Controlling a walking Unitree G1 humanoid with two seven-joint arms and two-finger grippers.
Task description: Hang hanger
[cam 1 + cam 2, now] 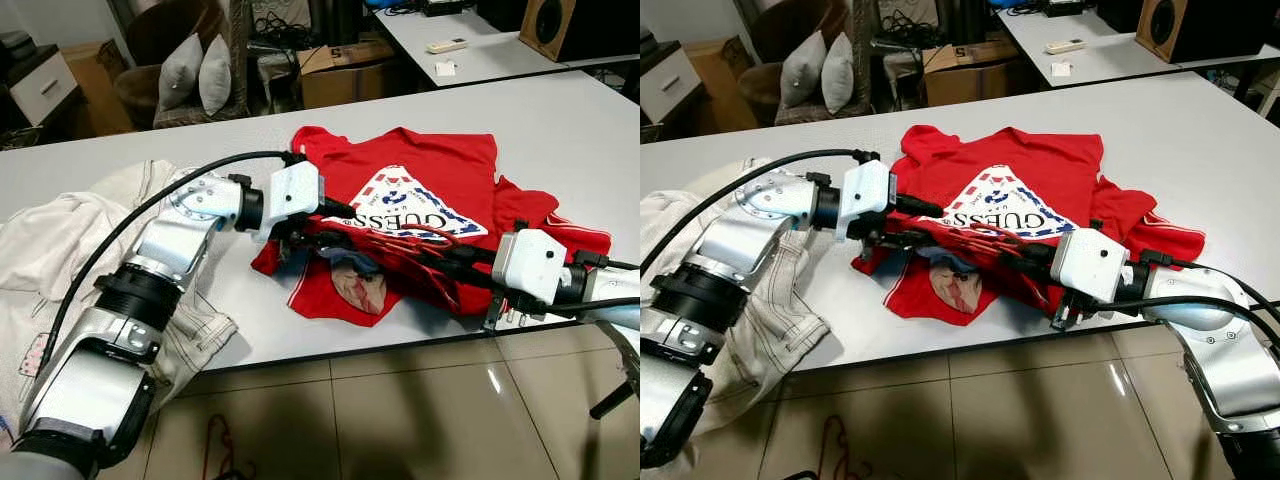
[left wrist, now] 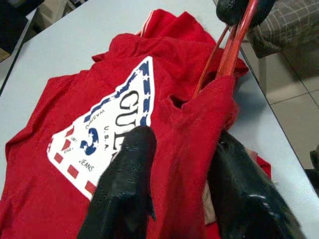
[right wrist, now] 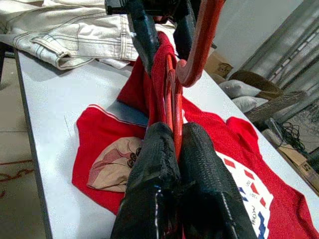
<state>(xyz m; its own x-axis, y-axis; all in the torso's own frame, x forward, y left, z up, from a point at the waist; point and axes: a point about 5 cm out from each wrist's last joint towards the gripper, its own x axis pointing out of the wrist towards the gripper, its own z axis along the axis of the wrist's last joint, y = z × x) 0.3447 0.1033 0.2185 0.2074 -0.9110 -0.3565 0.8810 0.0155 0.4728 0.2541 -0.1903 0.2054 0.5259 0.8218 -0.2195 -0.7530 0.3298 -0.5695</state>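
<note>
Red fabric dominates the middle of a pale grey table (image 1: 560, 130): a red T-shirt (image 1: 420, 165) with a white triangular logo lies flat, its collar end close to the table's front edge. A thin red hanger (image 3: 172, 94) is at the shirt's neck opening, partly tucked inside the cloth.

The left gripper (image 2: 182, 184) reaches in from the robot's left. Its two black fingers are spread apart, with a raised fold of the shirt's red cloth standing between them. In the left wrist view the hanger's red wires emerge from a gap in that fold and run up to the other gripper's fingertips.

The right gripper (image 3: 174, 144) comes in from the robot's right, low over the front edge of the table. Its fingers are pressed together, pinching the hanger's red wire between them. In the right wrist view the hanger's curved hook rises just past those fingertips, next to the left gripper's fingers.

A heap of cream denim clothing (image 1: 60, 240) lies on the table at the robot's left, under the left arm. Beyond the table sit cardboard boxes (image 1: 340, 70) and a wicker chair with grey cushions (image 1: 195, 70). The floor (image 1: 400, 420) is glossy beige tile.
</note>
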